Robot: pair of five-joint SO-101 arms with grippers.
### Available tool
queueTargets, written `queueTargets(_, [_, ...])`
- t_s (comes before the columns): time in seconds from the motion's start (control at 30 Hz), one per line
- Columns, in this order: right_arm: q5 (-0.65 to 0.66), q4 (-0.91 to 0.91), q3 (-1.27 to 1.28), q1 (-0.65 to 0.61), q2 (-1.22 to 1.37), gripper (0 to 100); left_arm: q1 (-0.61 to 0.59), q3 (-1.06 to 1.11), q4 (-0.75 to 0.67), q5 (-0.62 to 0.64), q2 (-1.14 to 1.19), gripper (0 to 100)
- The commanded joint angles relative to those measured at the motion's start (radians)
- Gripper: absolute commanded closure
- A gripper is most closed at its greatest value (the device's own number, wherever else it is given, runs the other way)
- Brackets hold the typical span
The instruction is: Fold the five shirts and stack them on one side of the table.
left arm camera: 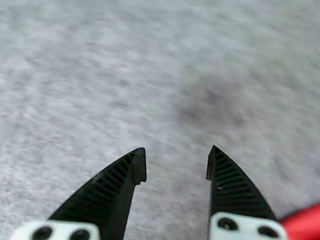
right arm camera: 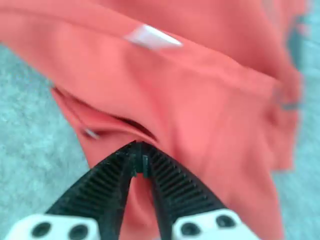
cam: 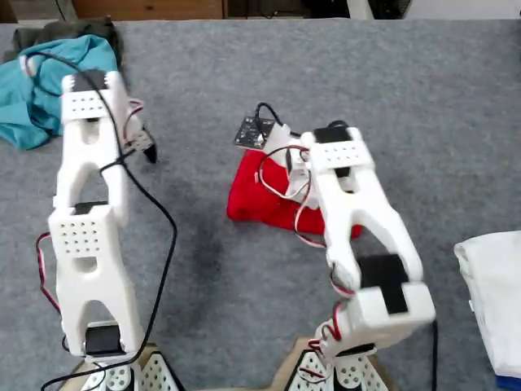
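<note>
Partway through: the red shirt (cam: 262, 202) is in my grip, and the folded and unfolded shirts lie at opposite sides of the frame.

My right gripper (right arm camera: 139, 161) has its jaws closed on a fold of the red shirt, which lies half-gathered in the middle of the table (cam: 407, 90) in the high view and does not look finished. My left gripper (left arm camera: 176, 165) hangs with its jaws wide apart over bare grey surface, holding nothing, left of the red shirt. At the right edge, a white shirt (cam: 495, 281) lies flat and squared, with a blue edge (cam: 509, 381) showing at its lower end; I take this for the stack, one or two shirts deep. In the upper left corner a teal shirt (cam: 37, 94) and a dark shirt (cam: 69, 32) sit bunched together, not yet folded. By my reckoning, about half the job remains.
</note>
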Motion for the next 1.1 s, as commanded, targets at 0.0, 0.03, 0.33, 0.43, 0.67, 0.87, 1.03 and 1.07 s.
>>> queueTargets(0.0, [0.037, 0.089, -0.038, 0.012, -0.17, 99.0, 0.066, -0.063, 0.011, 0.0, -0.077, 79])
queueTargets(0.03, [0.037, 0.103, -0.036, 0.007, -0.203, 99.0, 0.08, -0.071, 0.011, 0.0, -0.077, 79])
queueTargets(0.33, [-0.008, 0.032, -0.127, 0.12, -0.275, 92.1, 0.18, -0.112, 0.011, 0.072, -0.079, 79])
queueTargets(0.43, [-0.04, 0.058, -0.262, 0.122, -0.143, 89.2, 0.187, -0.101, 0.011, 0.084, -0.079, 79])
queueTargets(0.67, [-0.124, 0.285, -0.746, 0.054, 0.255, 89.2, 0.158, 0.006, 0.011, 0.078, -0.087, 79])
queueTargets(0.87, [-0.133, 0.543, -1.13, 0.013, 0.524, 89.1, 0.109, 0.117, 0.011, 0.028, -0.087, 79])
queueTargets(1.03, [-0.178, 0.624, -1.317, 0.013, 0.645, 89.1, 0.077, 0.222, 0.011, -0.003, -0.088, 79])
queueTargets(1.07, [-0.196, 0.623, -1.31, 0.01, 0.653, 89.0, 0.075, 0.235, 0.011, -0.011, -0.088, 79])
